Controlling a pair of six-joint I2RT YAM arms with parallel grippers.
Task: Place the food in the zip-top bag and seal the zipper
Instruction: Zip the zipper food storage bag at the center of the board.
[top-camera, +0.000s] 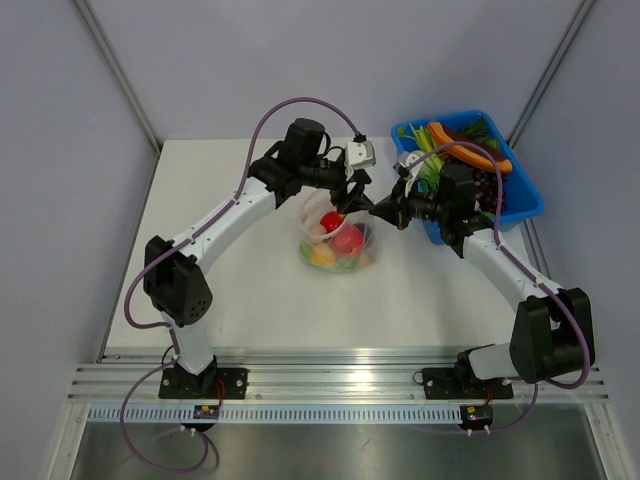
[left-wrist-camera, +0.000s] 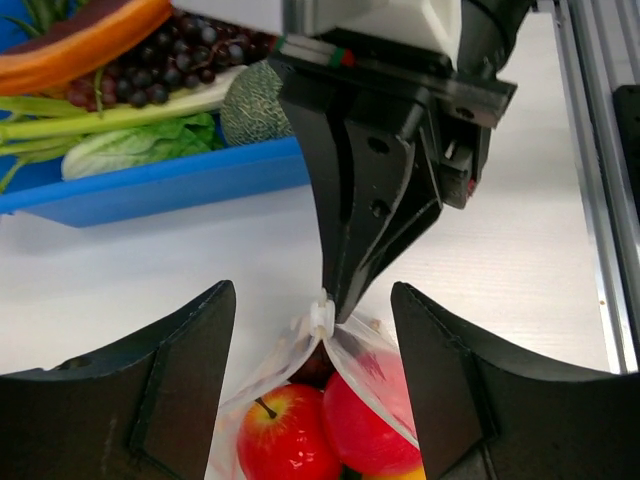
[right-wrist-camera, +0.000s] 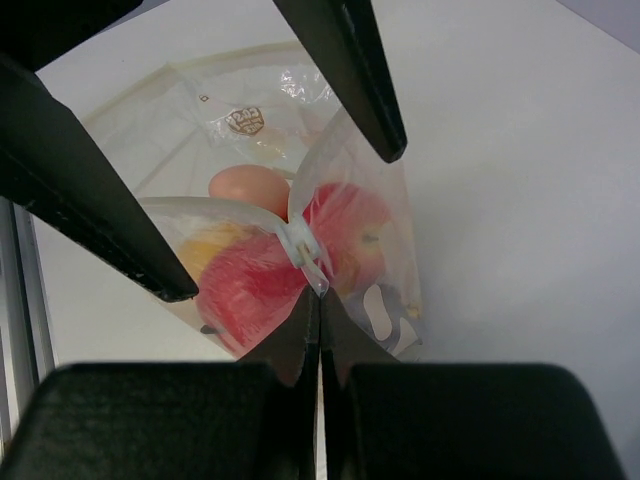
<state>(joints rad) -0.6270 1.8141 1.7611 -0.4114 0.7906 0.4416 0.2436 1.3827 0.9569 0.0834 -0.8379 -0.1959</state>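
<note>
The clear zip-top bag (top-camera: 338, 240) lies mid-table with the food inside it: a red apple (left-wrist-camera: 285, 435), a second red fruit (left-wrist-camera: 365, 420), a yellow piece (right-wrist-camera: 210, 245) and an orange one (right-wrist-camera: 250, 187). The zipper (right-wrist-camera: 300, 243) runs along the raised mouth, which gapes in a V with a white slider (left-wrist-camera: 322, 318) at its end. My right gripper (right-wrist-camera: 320, 300) is shut on the zipper's end corner, as also shows in the top view (top-camera: 378, 212). My left gripper (left-wrist-camera: 312, 295) is wide open and empty, straddling the bag's mouth from the other side (top-camera: 352, 200).
A blue tray (top-camera: 520, 200) stands at the back right, just behind my right arm. It holds dark grapes (left-wrist-camera: 150, 75), green vegetables (left-wrist-camera: 130, 145), an orange slice (left-wrist-camera: 90, 40) and a small melon (left-wrist-camera: 252, 105). A metal rail (top-camera: 330, 375) runs along the table's near edge.
</note>
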